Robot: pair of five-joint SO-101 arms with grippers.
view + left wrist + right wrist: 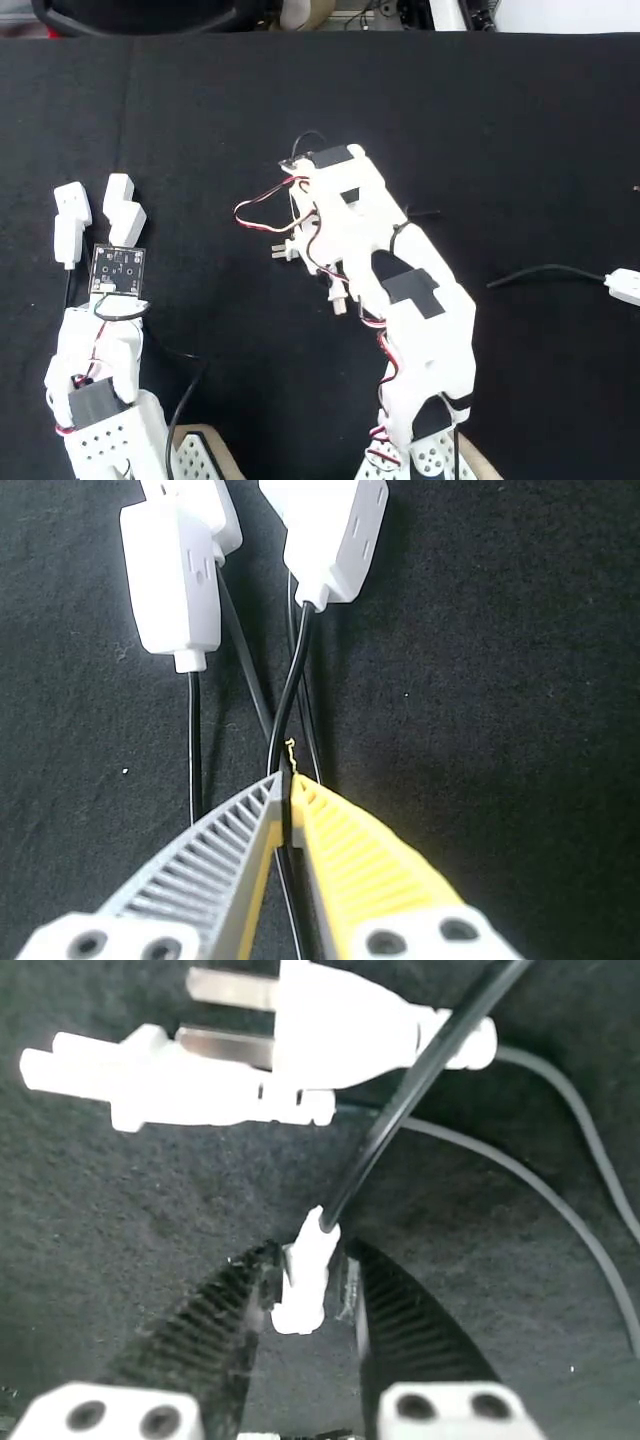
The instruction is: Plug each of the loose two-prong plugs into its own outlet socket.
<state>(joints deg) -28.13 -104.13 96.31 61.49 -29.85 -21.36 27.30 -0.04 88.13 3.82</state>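
The left claw (pixel 287 785) is closed tight on a thin black cable (pixel 283 715). This cable runs straight ahead from the tips to an outlet socket (pixel 335 535), and a second socket (pixel 175 575) lies just beside that one, also ahead of the claw. The right claw (pixel 307 1257) is still partly open around a small white plug (pixel 303 1295) at the narrow end, where the plug cable (pixel 420 1070) goes out; its prongs I cannot see. Just beyond its tips lies a loose two-prong plug (pixel 340 1025), with another white plug (pixel 170 1095) close against it. I think the main danger is at both claws. The left claw holds only the cable, not the socket body, so the socket may turn or slide away when a plug is pushed in. The narrow end may also twist between the right jaws, and then the prongs would miss the slots. The plug cable passes over the loose two-prong plug and could drag it along.
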